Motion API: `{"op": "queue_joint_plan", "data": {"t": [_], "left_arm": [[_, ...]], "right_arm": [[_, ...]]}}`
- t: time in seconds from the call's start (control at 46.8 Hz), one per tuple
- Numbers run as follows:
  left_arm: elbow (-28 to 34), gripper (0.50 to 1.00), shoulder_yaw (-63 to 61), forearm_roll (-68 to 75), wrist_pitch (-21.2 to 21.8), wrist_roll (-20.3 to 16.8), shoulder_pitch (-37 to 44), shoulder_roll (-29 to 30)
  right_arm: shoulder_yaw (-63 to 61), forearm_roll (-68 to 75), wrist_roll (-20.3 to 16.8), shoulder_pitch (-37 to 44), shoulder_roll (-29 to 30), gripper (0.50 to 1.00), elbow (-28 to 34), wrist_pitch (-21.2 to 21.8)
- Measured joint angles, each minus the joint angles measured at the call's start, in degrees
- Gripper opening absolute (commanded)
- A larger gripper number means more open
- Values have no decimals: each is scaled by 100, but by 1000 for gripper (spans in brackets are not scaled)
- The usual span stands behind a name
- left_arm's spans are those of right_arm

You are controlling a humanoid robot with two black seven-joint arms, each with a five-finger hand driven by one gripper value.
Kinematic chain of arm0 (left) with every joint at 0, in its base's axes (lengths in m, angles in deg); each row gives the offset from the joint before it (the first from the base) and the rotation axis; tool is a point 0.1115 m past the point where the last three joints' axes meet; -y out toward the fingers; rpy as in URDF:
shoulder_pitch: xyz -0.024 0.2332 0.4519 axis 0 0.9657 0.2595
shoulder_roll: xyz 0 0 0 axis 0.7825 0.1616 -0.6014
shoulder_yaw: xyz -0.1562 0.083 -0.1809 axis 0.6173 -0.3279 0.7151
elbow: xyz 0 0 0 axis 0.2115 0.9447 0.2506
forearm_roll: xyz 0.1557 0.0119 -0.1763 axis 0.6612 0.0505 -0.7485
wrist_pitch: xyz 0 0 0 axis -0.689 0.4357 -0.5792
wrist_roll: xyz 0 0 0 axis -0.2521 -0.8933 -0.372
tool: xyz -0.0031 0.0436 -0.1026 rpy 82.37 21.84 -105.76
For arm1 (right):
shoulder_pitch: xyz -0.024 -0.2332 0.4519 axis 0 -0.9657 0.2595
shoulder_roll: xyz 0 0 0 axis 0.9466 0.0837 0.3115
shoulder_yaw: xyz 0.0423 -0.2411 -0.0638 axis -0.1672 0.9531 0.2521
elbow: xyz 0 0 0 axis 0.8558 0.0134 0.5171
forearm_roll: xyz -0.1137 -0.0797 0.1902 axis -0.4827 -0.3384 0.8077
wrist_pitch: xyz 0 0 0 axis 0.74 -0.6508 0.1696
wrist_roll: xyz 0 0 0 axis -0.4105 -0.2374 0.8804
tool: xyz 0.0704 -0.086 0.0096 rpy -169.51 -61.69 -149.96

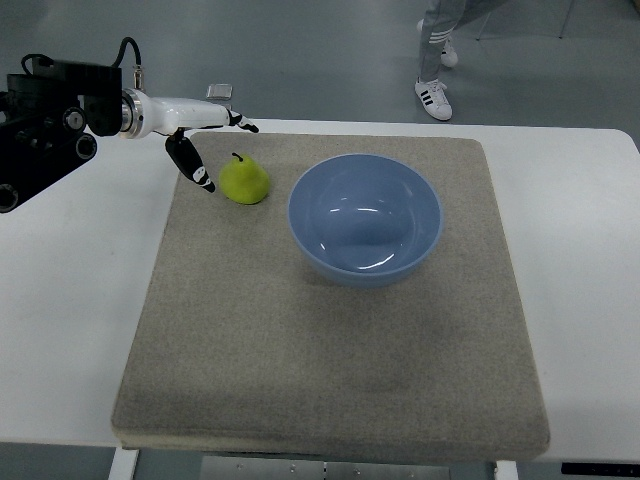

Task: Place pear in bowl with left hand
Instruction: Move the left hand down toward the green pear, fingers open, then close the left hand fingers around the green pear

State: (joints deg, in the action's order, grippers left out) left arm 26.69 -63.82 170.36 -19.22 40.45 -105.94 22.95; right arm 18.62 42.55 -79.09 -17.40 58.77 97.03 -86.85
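Note:
A yellow-green pear point(245, 181) with a dark stem stands on the grey mat point(330, 340), just left of the blue bowl point(365, 218). The bowl is empty. My left hand point(212, 152) comes in from the upper left, white with black fingertips. Its fingers are spread: the thumb point(192, 166) points down beside the pear's left side, the other fingers point(238, 122) reach out above and behind it. The hand is open and holds nothing; a small gap shows between thumb tip and pear. My right hand is out of view.
The mat lies on a white table point(60, 320). A person's legs and white sneakers point(433, 98) stand on the floor beyond the table's far edge. A small grey object point(220, 91) sits behind the hand.

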Motion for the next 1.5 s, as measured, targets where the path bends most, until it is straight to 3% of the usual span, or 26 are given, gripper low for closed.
{"op": "queue_joint_plan", "data": {"t": [0.385,0.791,0.941,1.134,1.198,1.433,1.497], "left_arm": [[500,990,-429,451,589,32,70,-512],[566,966,-494,447,643,38,86,-623],[566,855,-494,447,652,43,171,-622],[566,774,-498,447,652,55,194,-618],[566,694,-497,447,652,60,194,-621],[565,501,-498,454,652,71,160,-637],[563,500,-498,451,652,70,133,-612]], "right_arm": [[0,0,-1,-1,0,924,0,0],[0,0,-1,-1,0,924,0,0],[0,0,-1,-1,0,924,1,0],[0,0,-1,-1,0,924,1,0],[0,0,-1,-1,0,926,1,0],[0,0,-1,-1,0,924,1,0],[0,0,-1,-1,0,924,1,0]]}}
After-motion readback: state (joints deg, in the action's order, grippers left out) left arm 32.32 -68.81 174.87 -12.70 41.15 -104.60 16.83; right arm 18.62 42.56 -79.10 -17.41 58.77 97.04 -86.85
